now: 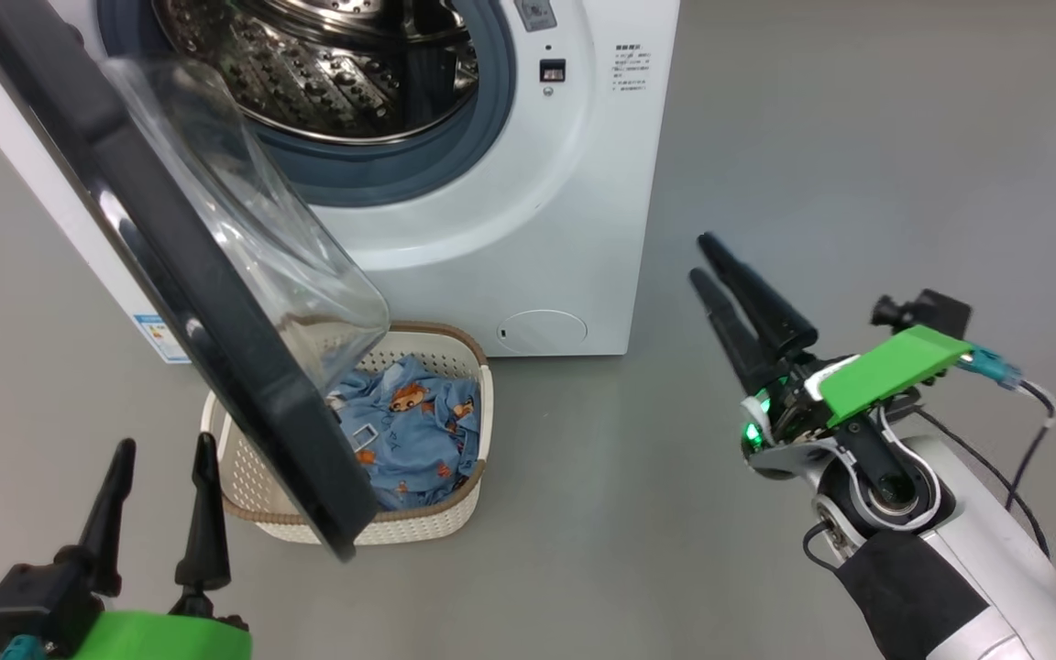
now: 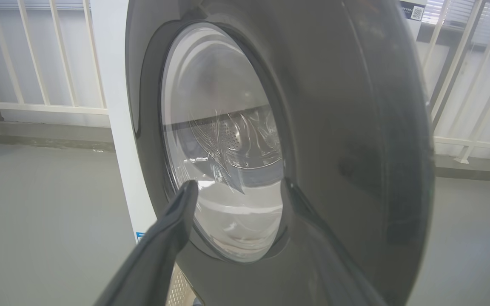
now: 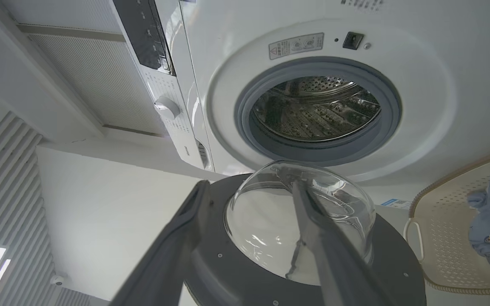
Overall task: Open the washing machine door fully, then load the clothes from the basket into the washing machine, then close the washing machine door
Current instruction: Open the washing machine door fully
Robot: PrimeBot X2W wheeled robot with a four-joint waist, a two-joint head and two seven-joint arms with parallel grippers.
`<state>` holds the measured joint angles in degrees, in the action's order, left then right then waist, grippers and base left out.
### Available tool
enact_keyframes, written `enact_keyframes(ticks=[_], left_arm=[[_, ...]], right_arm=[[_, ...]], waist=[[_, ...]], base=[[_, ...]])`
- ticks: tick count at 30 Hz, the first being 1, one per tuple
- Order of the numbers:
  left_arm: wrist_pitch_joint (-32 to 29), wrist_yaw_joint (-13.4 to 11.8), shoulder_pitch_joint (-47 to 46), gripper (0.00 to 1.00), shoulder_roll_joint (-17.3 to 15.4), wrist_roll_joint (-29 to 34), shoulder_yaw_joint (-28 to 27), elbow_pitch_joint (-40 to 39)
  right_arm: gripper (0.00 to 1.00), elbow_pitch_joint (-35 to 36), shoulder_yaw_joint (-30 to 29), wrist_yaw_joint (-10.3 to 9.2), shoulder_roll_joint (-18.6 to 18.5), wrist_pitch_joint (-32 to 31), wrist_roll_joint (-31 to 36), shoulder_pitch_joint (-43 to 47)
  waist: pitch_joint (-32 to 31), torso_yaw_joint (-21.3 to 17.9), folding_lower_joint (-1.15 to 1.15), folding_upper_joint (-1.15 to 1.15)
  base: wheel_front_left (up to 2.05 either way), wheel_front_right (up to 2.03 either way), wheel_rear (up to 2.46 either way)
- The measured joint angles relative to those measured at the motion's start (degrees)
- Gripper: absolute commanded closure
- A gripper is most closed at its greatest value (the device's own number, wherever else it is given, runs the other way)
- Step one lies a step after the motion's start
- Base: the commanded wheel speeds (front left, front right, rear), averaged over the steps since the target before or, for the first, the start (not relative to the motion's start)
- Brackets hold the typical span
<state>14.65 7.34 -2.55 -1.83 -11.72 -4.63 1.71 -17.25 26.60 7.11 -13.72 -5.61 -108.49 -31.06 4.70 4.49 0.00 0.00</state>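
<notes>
head view. washing machine (image 1: 528,229) at the far left-centre, white, with its steel drum (image 1: 326,73) exposed. no cloth in the part that shows. washing machine door (image 1: 170,275) swung out on its left hinge and seen nearly edge-on, running from far left to near centre. its glass bowl (image 1: 262,238) bulges right and its outer face looks left. the door is round, so it has no long axis of its own. its plane stands roughly square to the machine front.

the door's near edge hangs over the basket (image 1: 436,522), which sits on the floor (image 1: 638,550) just in front of the machine. clothes (image 1: 409,431) lie crumpled in the basket, no clear long axis.

left gripper (image 1: 166,447) near left, on the door's outer side, fingers (image 1: 204,513) spread, holding nothing. right gripper (image 1: 699,258) well right of the door, pointing far-left toward it, empty.

left wrist view. glossy outer face of the door close ahead. fingers spread wide either side of the window. cannot tell if they touch it.

right wrist view. fingers spread, framing the bowl on the door's inner side, nothing between them. open drum mouth beyond, basket and clothes at the right edge.

judgement: the opening step is in hand. the door is out but not fully, and it covers part of the basket. the next move calls for swinging it farther left, by a push on the inner rim or a pull on the outer rim, until the basket is clear for picking.
</notes>
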Motion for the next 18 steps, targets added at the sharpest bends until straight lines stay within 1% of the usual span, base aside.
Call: enact_keyframes(ticks=[4, 7, 12, 15, 18], left_arm=[[0.0, 0.0, 0.3, 0.00, 0.0, -0.1, -0.3, 0.0], [0.0, 0.0, 0.3, 0.00, 0.0, -0.2, -0.5, -0.1], [0.0, 0.0, 0.4, 0.00, 0.0, -0.2, -0.9, -0.2], [0.0, 0.0, 1.1, 0.00, 0.0, -0.2, -1.0, -0.5], [0.0, 0.0, 1.7, 0.00, 0.0, -0.2, -1.3, -0.5]], right_arm=[[0.00, 1.6, -3.2, 0.00, 1.3, 4.1, 5.6, 1.1], [0.00, 2.8, -3.6, 0.00, 1.1, 8.2, 12.6, 1.8], [0.00, 2.7, -1.9, 0.00, -0.6, 16.5, 24.6, 1.9], [0.00, 1.8, -1.0, 0.00, -1.8, 19.1, 30.7, 2.2], [0.00, 0.2, -1.5, 0.00, -2.5, 19.9, 37.1, 3.5]], waist=[[-0.3, -0.3, 0.00, 0.00], [-0.5, -0.5, 0.00, 0.00], [-0.7, -0.9, 0.00, 0.00], [-1.0, -1.1, 0.00, 0.00], [-1.1, -1.5, 0.00, 0.00]], base=[[0.00, 0.00, 0.00], [0.00, 0.00, 0.00], [0.00, 0.00, 0.00], [0.00, 0.00, 0.00], [0.00, 0.00, 0.00]])
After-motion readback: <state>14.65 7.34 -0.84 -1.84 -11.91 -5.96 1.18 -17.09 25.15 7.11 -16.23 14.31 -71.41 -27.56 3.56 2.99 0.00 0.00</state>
